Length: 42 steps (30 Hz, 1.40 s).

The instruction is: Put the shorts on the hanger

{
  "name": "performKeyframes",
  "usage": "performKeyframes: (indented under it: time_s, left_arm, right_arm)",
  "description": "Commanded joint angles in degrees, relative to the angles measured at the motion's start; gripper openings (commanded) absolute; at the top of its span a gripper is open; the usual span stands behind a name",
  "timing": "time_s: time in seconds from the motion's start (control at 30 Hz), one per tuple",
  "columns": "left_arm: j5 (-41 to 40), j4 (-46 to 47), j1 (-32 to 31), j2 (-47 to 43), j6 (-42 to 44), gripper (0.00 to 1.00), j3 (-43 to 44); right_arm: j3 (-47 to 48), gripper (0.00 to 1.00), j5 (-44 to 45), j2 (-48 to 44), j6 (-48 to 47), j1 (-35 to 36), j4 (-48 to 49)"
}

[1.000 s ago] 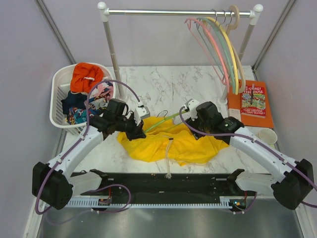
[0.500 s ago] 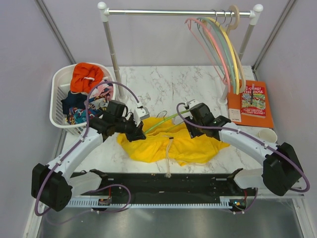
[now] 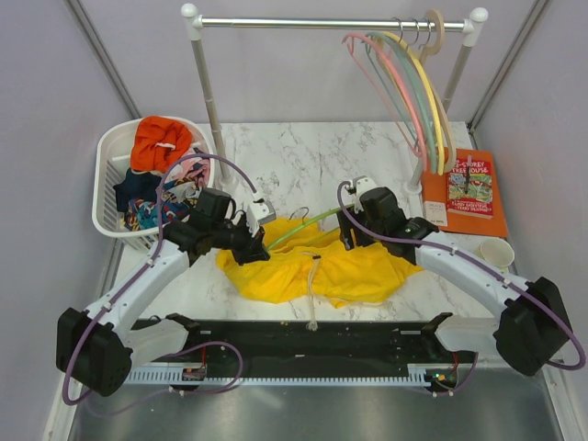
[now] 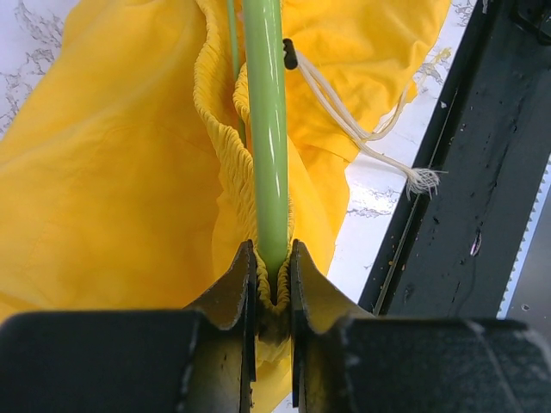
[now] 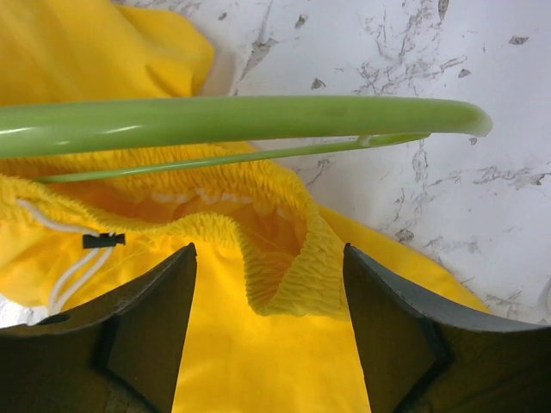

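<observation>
Bright yellow fabric shorts [image 3: 312, 268] lie crumpled on the white marble counter [image 3: 303, 152], mid-front, between the two arms. The white drawstring [image 3: 313, 292] trails toward the black strip [image 3: 303, 338] at the near edge. A thin light green plastic hanger [image 3: 299, 225] lies low across the far side of the shorts, and its metal hook [image 3: 298, 212] is just visible past the fabric. In the left wrist view the left jaws are clenched on the green hanger [image 4: 265, 129] at one end, with the gathered elastic waistband [image 4: 225, 146] bunched against the rod right at the grip (some yellow fabric looks pinched in too). The drawstring [image 4: 362, 129] ends frayed on the counter beside the shorts [image 4: 112, 172]. In the right wrist view the right jaws are released and spread wide, hanging over a raised fold of waistband [image 5: 288, 258] and gripping nothing. The hanger's rounded end [image 5: 232, 116] crosses just beyond, above the waistband opening, and I cannot tell whether it sits inside it. Far left is a white plastic basket [image 3: 104, 175] holding an orange-red garment [image 3: 158, 142] and patterned clothes. A metal clothes rail [image 3: 331, 22] at the back carries pastel hangers [image 3: 415, 92]. At right are an orange book [image 3: 469, 188] and a paper cup [image 3: 497, 251].
</observation>
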Motion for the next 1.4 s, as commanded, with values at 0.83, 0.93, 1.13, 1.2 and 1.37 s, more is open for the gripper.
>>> performKeyframes:
  time_s: [0.83,0.93,1.13,1.2,1.37]
  left_arm:
    - [2.8,-2.5,1.2,-4.4,3.7,0.02,0.3]
    - [2.8,-2.3,1.2,-4.4,3.7,0.02,0.2]
    - [3.0,-1.8,1.2,-3.8,2.8,0.02,0.4]
    - [3.2,-1.6,1.2,-3.2,2.4,0.02,0.7]
    - [2.7,-1.8,1.2,-3.1,2.4,0.02,0.6]
  right_arm:
    - [1.2,0.61,-7.5,1.2,-4.7,-7.8,-1.7]
    - [1.2,0.62,-6.8,3.4,-4.1,-7.8,-1.8]
    - [1.3,0.59,-2.2,9.0,-5.1,-6.9,-2.1]
    - [2.0,0.57,-0.8,10.6,-4.3,-6.6,-2.1]
    - [3.3,0.49,2.9,12.2,-4.3,-6.5,-3.4]
